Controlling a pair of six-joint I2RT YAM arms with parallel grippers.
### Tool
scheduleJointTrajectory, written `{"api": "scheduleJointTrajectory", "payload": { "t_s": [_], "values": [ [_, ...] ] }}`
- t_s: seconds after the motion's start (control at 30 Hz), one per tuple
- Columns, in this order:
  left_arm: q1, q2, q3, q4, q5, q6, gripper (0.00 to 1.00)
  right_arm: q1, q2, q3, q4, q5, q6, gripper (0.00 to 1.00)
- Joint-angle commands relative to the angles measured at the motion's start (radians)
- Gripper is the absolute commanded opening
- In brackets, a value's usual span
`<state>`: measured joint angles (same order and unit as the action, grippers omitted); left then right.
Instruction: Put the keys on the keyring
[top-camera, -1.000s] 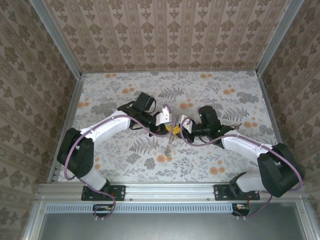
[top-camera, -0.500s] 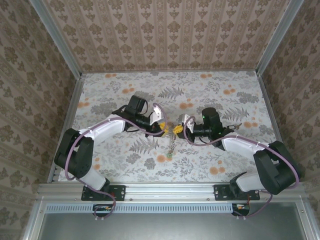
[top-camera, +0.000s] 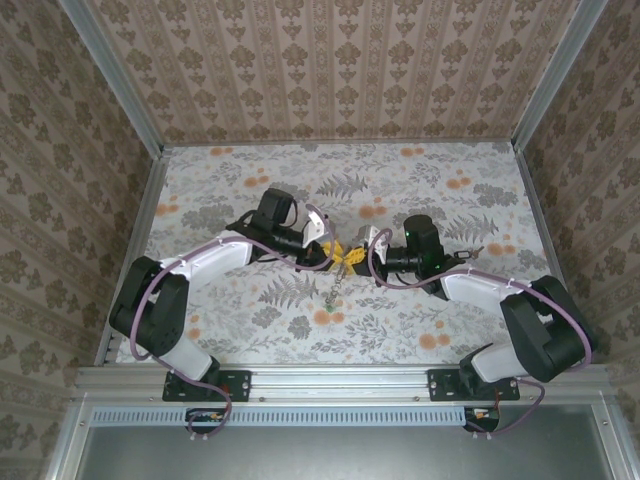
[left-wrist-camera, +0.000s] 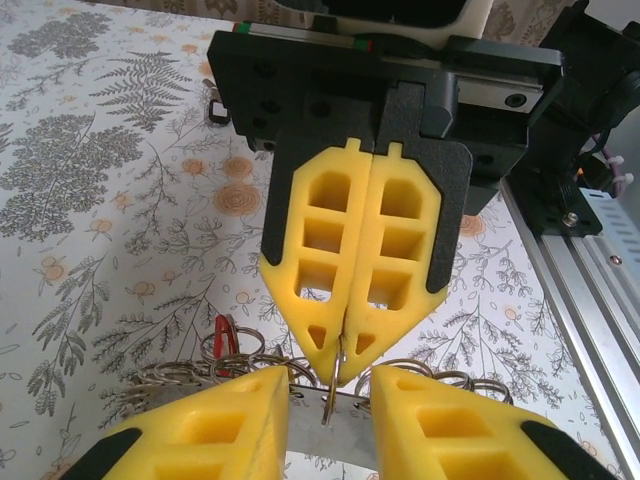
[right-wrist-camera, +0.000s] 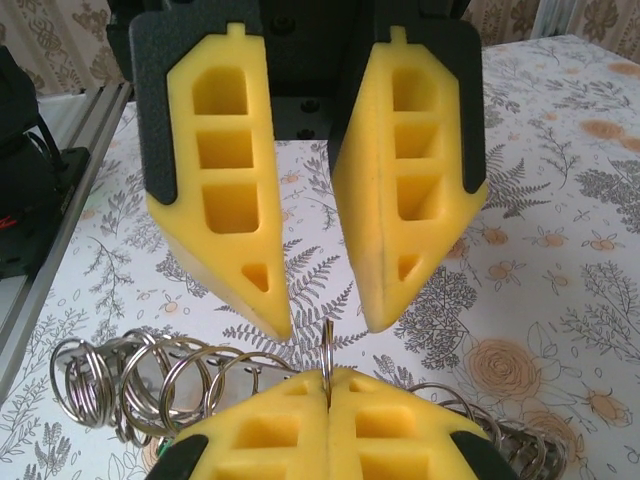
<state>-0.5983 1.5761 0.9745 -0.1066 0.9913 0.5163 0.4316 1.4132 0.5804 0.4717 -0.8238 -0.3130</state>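
Mid-table, the right gripper (left-wrist-camera: 340, 352) is clamped on the keyring (right-wrist-camera: 327, 345), apparently steadying it for threading; the left gripper (right-wrist-camera: 325, 318) faces it, jaws part open and empty; next, probably, it must fetch the red key (left-wrist-camera: 220, 332) and align precisely; the hoop stands upright, edge-on, its plane running left-right.

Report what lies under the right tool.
Under the right tool, shut on the keyring: linked rings hanging in the air, a red key beside them; the left tool is opposite.

White arms (top-camera: 215, 250) with black joints, purple cables (top-camera: 146, 296), black-bodied right tool (left-wrist-camera: 343, 345) with yellow cut-out fingers (left-wrist-camera: 325, 235)
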Motion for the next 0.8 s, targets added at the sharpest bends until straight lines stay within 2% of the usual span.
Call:
{"api": "scheduleJointTrajectory", "payload": {
  "t_s": [0.0,0.17,0.37,0.47,0.53,0.6,0.77],
  "values": [
    [-0.011,0.019,0.012,-0.036,0.016,0.025,0.28,-0.005,0.000,-0.005,0.057,-0.043,0.015,0.00],
    [-0.011,0.018,0.002,-0.038,-0.008,0.035,0.27,-0.007,-0.002,-0.010,0.068,-0.042,0.023,0.00],
    [-0.008,0.018,0.008,-0.054,-0.022,0.055,0.17,-0.007,-0.002,-0.011,0.068,-0.043,0.025,0.00],
    [-0.007,0.020,0.012,-0.060,-0.017,0.056,0.15,-0.007,-0.002,-0.009,0.065,-0.043,0.025,0.00],
    [0.000,0.015,0.010,-0.056,-0.006,0.051,0.17,-0.007,-0.002,-0.010,0.061,-0.040,0.023,0.00],
    [0.005,0.008,0.005,-0.045,0.002,0.042,0.24,-0.007,-0.002,-0.010,0.059,-0.040,0.020,0.00],
    [0.021,-0.021,-0.016,-0.003,0.009,0.020,0.25,-0.008,0.001,-0.008,0.054,-0.040,0.016,0.00]
  ]
}}
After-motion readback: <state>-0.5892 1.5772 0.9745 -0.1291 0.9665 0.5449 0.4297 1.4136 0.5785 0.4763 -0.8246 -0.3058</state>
